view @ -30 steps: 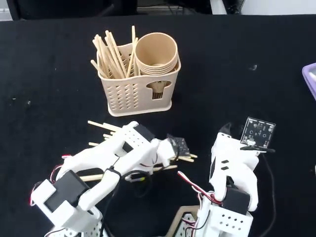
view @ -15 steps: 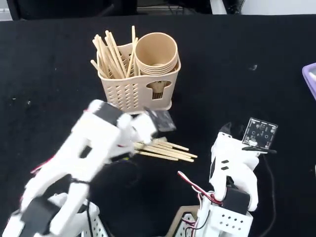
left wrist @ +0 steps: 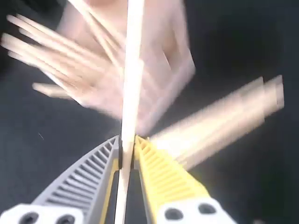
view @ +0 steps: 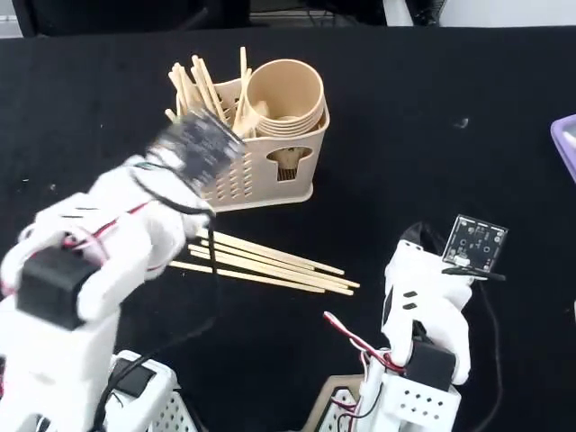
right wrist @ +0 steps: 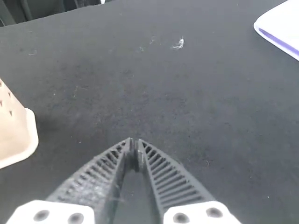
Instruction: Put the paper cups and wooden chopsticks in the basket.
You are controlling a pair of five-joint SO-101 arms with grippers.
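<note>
The left claw (left wrist: 127,142) was pinching 2 chopsticks (left wrist: 132,70), which ran lengthwise between its jaws and out past the tips. In the high view the left arm hung over the basket (view: 270,180) at its chopstick side. Stacked paper cups (view: 284,90) stood in the other compartment, beside the chopstick bundle (view: 202,90). Loose chopsticks (view: 270,263) lay on the worktop (view: 432,117) just in front of the basket. The right claw (right wrist: 135,142) was pressed together, empty, above the worktop.
</note>
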